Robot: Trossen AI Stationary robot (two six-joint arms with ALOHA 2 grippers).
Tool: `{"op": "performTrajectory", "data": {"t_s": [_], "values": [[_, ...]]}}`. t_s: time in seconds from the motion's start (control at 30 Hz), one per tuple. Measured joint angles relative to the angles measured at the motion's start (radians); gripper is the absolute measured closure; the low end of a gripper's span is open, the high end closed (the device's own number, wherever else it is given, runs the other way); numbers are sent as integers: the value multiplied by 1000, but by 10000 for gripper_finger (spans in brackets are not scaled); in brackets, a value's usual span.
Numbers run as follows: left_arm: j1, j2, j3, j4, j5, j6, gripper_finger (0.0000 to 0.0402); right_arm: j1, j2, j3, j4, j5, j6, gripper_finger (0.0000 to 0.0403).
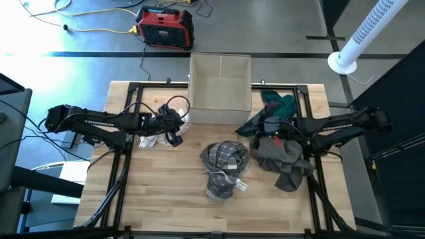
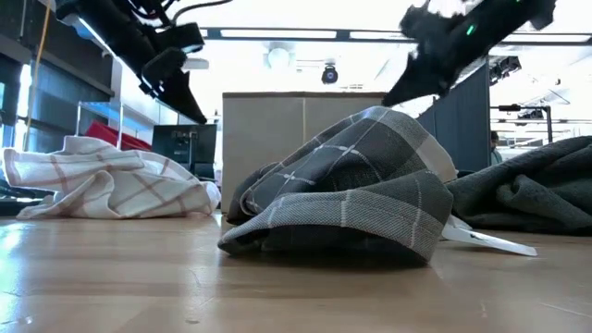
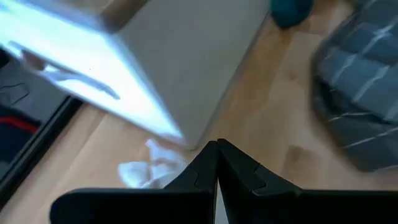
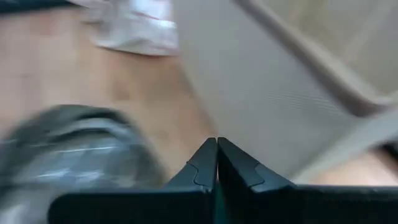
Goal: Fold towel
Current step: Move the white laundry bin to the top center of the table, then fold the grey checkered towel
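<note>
Grey plaid towel (image 1: 224, 167) is just a crumpled heap, bottom center of the overhead frame, on the bench (image 1: 166, 199), white tag poking out its right side.

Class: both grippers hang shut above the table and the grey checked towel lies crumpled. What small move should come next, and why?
Probably open the right gripper and lower it to the crumpled grey checked towel: it lies unfolded mid-table, ungrasped, and both it and the left gripper are shut.

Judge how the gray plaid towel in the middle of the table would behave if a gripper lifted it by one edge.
The gray plaid towel lies crumpled in soft folds, so it would probably droop and unfurl. It looks light and should drag across the wooden table rather than roll.
</note>
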State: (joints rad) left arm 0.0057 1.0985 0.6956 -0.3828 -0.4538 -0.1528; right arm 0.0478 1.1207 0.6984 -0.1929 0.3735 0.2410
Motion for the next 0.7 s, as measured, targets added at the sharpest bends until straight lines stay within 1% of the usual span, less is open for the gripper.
{"op": "performTrajectory", "data": {"t_s": [0.07, 0.43, 0.5, 0.63, 0.7], "values": [[-36, -3, 4, 10, 1, -1, 402, 48, -20, 14, -25, -23, 35, 403], [-295, -25, 94, 28, 17, -21, 402, 317, -29, 52, -35, -121, 230, 403], [-340, -25, 109, 31, 55, -21, 402, 360, -5, 52, -9, -145, 254, 403], [-408, -24, 111, 27, 164, -3, 402, 427, 48, 52, 84, -246, 242, 403], [-431, -24, 111, 32, 191, -16, 401, 448, 80, 52, 153, -258, 236, 403]]}}
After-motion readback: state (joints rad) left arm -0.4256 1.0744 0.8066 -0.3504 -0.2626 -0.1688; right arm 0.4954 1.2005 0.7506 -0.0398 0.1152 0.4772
